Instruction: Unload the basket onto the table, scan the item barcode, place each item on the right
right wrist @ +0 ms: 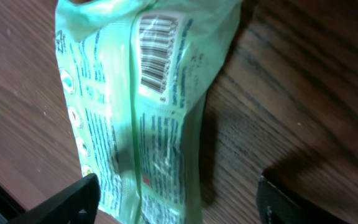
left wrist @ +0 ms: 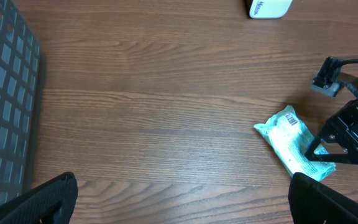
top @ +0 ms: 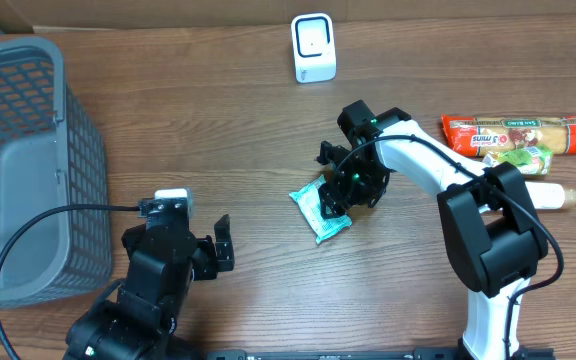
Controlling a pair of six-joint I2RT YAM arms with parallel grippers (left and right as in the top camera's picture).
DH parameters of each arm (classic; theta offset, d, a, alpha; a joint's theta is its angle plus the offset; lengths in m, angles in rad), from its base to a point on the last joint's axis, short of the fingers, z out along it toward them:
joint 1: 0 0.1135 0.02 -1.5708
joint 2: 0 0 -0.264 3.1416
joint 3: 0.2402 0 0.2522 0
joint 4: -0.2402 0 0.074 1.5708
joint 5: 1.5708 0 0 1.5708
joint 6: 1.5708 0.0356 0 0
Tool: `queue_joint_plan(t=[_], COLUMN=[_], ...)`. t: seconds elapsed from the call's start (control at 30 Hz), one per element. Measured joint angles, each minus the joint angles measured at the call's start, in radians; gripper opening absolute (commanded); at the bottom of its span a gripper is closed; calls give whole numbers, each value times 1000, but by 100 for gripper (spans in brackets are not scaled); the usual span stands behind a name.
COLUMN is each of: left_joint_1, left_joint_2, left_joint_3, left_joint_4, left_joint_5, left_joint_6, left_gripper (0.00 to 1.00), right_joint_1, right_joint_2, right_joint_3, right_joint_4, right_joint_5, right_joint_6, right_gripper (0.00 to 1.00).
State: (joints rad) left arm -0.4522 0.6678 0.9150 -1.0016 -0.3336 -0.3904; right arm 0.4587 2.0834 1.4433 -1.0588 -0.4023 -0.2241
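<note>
Near the desk's (top: 218, 130) front edge the left hand (left wrist: 188, 208) hangs wide open, empty. At mid-desk the green packet (top: 320, 210) lies flat, barcode (right wrist: 155, 53) up, between the right hand's (right wrist: 176, 202) parted jaws, ungripped. Best to close across its width, clear of the barcode, then turn that face squarely to the white scanner (top: 313, 48) at the far edge.

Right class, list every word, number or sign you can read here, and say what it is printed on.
"3 mins": on the red packet; its other print is too small.
Green packet: barcode visible, digits and fine print too blurred.
White scanner: dark lettering, unreadable.
</note>
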Motion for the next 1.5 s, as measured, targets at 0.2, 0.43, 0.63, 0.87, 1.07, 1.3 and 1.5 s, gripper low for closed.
queue_joint_plan(t=[0.2, 0.43, 0.63, 0.87, 1.07, 1.3, 1.5], left_joint_1=[0, 0, 0, 0, 0, 0, 0], left_joint_2=[0, 0, 0, 0, 0, 0, 0], left_joint_3=[0, 0, 0, 0, 0, 0, 0], left_joint_4=[0, 0, 0, 0, 0, 0, 0], left_joint_5=[0, 0, 0, 0, 0, 0, 0], left_joint_6=[0, 0, 0, 0, 0, 0, 0], left_gripper=[99, 100, 100, 100, 100, 100, 100], right_joint_1=[0, 0, -3, -10, -11, -17, -19], right_joint_2=[-1, -9, -19, -20, -20, -20, -24], right_joint_3=[-13, -63, -107, -111, -111, -79, -31], right_joint_4=[39, 64, 89, 95, 96, 98, 297], right_joint_5=[-14, -43, -86, -99, -101, -37, 223], right_joint_6=[55, 83, 95, 95, 95, 63, -26], right_gripper=[64, 35, 12, 4, 4, 4, 61])
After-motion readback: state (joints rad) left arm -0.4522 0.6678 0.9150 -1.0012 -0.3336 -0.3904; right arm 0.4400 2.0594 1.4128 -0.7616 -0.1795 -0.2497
